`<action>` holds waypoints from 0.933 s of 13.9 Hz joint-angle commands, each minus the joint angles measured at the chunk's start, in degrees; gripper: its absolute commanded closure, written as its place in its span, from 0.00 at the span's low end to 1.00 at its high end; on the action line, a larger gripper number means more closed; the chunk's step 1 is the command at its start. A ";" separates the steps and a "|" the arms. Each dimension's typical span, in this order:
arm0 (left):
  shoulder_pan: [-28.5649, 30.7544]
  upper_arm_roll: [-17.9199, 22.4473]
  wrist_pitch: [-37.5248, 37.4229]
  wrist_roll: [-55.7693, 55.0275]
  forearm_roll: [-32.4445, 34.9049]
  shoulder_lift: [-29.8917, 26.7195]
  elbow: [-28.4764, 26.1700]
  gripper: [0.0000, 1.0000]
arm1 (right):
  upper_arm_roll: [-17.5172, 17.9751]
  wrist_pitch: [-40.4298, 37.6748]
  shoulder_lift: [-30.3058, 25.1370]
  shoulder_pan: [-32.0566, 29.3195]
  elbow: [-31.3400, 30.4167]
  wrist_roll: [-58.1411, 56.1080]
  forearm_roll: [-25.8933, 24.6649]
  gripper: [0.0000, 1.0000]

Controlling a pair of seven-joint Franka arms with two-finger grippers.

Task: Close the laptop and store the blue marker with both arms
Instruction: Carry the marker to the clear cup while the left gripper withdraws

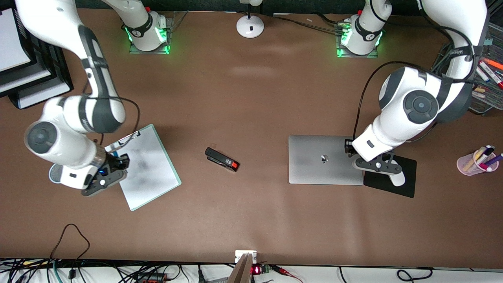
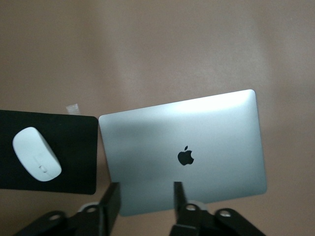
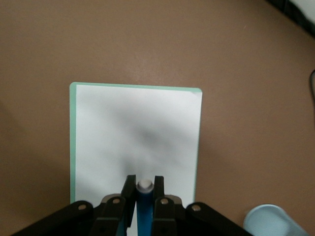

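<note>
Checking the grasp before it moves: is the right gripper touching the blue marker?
Touching. The right wrist view shows the right gripper with its fingers closed on both sides of the blue marker, no gap.

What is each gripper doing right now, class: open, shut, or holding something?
Left gripper: open, empty, over the closed laptop at its edge.
Right gripper: shut on the blue marker, over the clipboard.

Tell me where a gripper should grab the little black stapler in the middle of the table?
Probably across the stapler's narrow sides, near the middle of its long body, coming straight down from above. It lies flat and alone on the table, so both sides look open for the fingers.
</note>
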 commanded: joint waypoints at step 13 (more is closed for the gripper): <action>4.84 -0.13 -31.40 10.25 -5.14 -9.14 12.82 0.00 | 0.16 -9.22 0.74 -17.55 7.71 -73.88 32.80 1.00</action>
